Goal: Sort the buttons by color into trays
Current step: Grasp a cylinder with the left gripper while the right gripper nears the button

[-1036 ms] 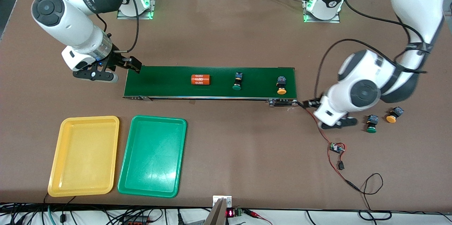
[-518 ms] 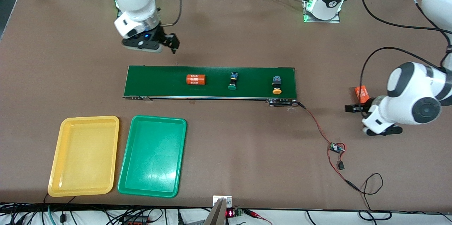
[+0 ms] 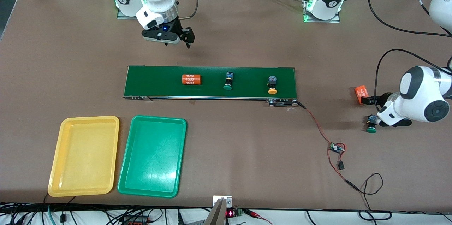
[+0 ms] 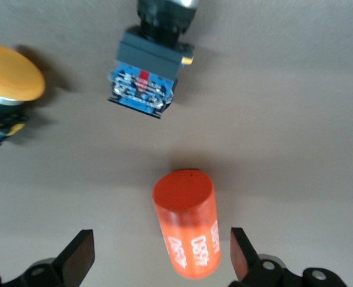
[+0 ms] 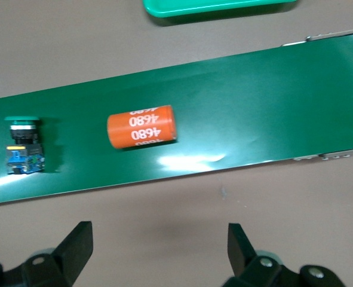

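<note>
- Buttons not yet sorted: yellow tray (image 3: pixel 56 168) and green tray (image 3: pixel 127 179) side by side and bare, on the tabletop (image 3: pixel 247 147) nearer the front camera than the conveyor belt (image 3: pixel 159 83), toward the right arm's end.
- On the belt: orange numbered cylinder (image 3: pixel 191 79), then green-capped button (image 3: pixel 228 81), then yellow-capped button (image 3: pixel 272 85). Risk of grabbing the cylinder instead of a button, being first in line toward the tray end and close to the yellow cap in colour.
- Off the belt, toward the left arm's end: second cylinder (image 3: pixel 361 94) and second green button (image 3: pixel 371 124) beside each other, with an orange-capped button (image 4: pixel 12 78) close by in the left wrist view only. Tight cluster, so risk of knocking a neighbour or rolling the cylinder.
- Right tool (image 3: pixel 187 36) fingers apart, empty, over bare tabletop just off the belt's base-side edge.
- Left tool (image 4: pixel 158 263) fingers apart, empty, straddling the second cylinder in its wrist view; wrong pick likely if closed there.
- Hidden: orange-capped button covered by the left arm in the front view; left tool itself hard to make out there.
</note>
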`<state>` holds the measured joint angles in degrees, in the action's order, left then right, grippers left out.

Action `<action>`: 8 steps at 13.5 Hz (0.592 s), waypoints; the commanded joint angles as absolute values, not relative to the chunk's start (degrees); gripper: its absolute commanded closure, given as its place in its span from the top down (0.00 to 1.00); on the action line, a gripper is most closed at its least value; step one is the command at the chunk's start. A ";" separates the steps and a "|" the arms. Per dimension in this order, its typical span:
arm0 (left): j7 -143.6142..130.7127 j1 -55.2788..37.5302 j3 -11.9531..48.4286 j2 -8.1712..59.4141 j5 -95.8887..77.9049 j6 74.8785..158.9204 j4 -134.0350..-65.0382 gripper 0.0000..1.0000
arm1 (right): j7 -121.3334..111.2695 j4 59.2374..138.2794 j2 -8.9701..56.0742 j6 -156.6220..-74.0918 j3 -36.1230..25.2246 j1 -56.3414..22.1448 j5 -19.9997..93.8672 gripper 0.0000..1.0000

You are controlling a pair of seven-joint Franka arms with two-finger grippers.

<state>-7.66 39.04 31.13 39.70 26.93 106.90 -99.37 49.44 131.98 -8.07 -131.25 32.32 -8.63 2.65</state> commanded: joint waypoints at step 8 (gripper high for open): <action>-6.42 39.20 30.23 36.13 26.46 114.97 -106.79 0.21 | 57.91 126.75 6.05 -140.45 33.22 -12.92 -5.61 1.00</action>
